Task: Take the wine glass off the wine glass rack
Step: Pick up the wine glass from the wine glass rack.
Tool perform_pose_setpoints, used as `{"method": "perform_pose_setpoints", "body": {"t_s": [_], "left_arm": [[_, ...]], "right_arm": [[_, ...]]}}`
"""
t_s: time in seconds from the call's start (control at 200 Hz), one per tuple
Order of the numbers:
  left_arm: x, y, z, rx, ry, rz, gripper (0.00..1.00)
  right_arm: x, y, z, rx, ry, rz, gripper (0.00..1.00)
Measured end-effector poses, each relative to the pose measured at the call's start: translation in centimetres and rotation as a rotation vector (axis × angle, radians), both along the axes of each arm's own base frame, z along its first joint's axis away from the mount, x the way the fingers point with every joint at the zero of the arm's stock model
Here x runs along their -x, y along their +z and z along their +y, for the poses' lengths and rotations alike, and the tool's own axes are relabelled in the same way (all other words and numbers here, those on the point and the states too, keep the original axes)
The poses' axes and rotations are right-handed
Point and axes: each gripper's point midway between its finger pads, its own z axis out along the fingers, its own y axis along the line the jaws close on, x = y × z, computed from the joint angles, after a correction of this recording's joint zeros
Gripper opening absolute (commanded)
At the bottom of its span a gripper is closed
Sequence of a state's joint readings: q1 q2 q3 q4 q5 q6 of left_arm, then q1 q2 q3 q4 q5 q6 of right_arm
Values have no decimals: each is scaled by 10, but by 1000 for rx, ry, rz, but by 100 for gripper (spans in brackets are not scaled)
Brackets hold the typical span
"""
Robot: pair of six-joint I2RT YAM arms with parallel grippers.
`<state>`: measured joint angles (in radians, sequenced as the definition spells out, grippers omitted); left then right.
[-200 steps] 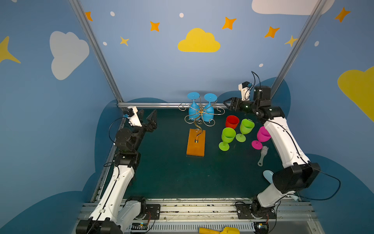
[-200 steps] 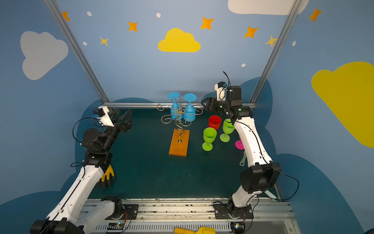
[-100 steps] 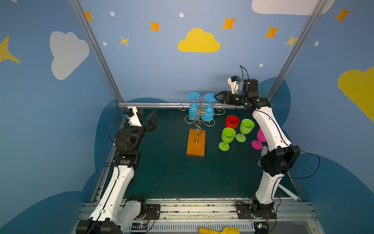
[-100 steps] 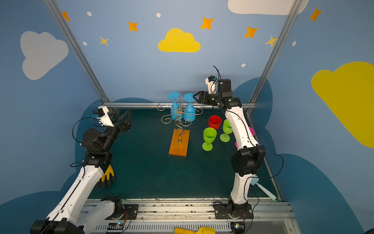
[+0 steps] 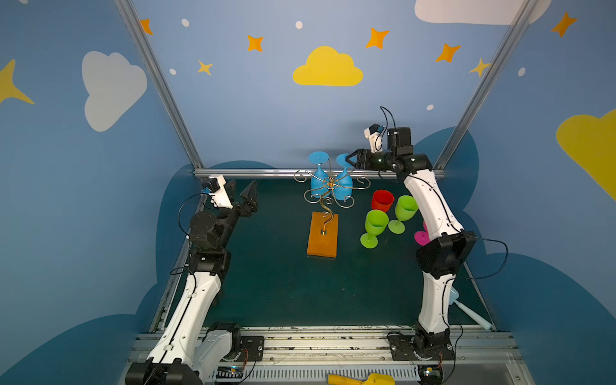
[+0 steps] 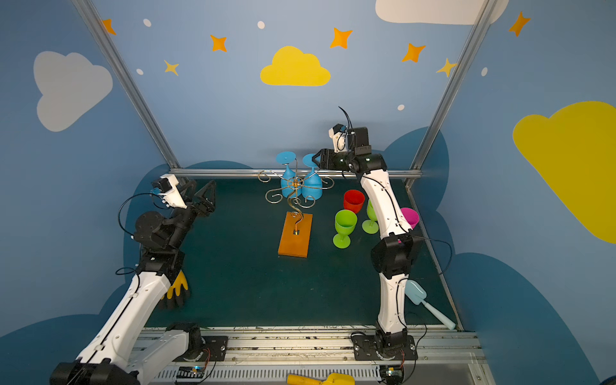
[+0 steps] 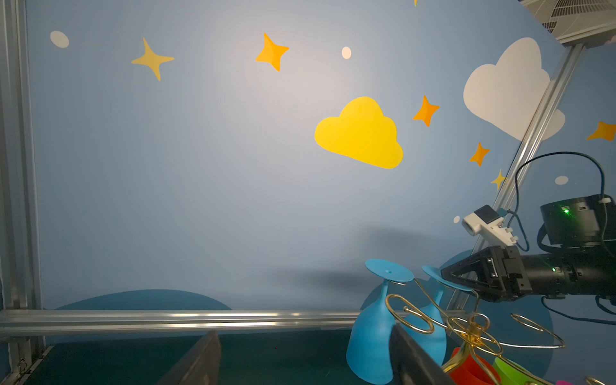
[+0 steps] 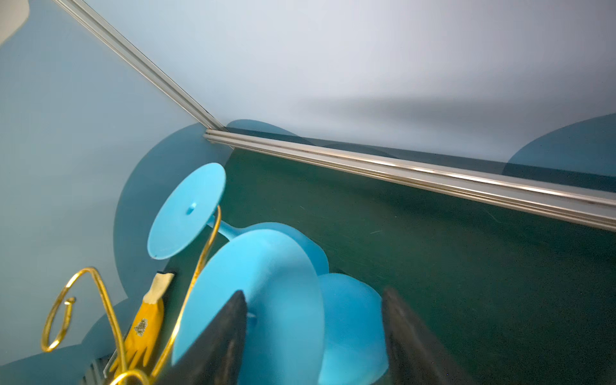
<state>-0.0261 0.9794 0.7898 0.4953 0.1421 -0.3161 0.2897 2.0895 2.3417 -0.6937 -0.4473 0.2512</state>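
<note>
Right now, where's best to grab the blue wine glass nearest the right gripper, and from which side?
Likely the foot of the blue wine glass, coming from where the right gripper is. It hangs bowl down, so the foot stands clear above the wine glass rack, whose wire crowds stem and bowl.

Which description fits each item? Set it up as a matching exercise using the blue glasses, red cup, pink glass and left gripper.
1 blue glasses
2 red cup
3 pink glass
4 left gripper

A partly hidden behind the right arm
B open, away from the rack
C hanging upside down on the rack
D upright on the mat

Pairs: 1-C, 2-D, 3-A, 4-B
</note>
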Motion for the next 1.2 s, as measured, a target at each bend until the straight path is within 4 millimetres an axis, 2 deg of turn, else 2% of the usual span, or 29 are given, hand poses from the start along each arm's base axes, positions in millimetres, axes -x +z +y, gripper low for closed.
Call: {"method": "perform_pose_setpoints", "body": {"t_s": [0.521, 0.686, 0.886, 1.196], "left_arm": [[0, 0, 2, 6, 4, 1, 78], [0, 0, 3, 8, 3, 2, 78], [0, 0, 4, 15, 6, 4, 78], [3, 3, 4, 19, 2, -5, 78]], "right_arm": [[0, 9, -7, -46, -26, 3, 23], [3, 16, -11, -87, -29, 6, 14], [13, 34, -8, -168, 10, 5, 0], [15, 30, -7, -278, 46, 80, 0]]}}
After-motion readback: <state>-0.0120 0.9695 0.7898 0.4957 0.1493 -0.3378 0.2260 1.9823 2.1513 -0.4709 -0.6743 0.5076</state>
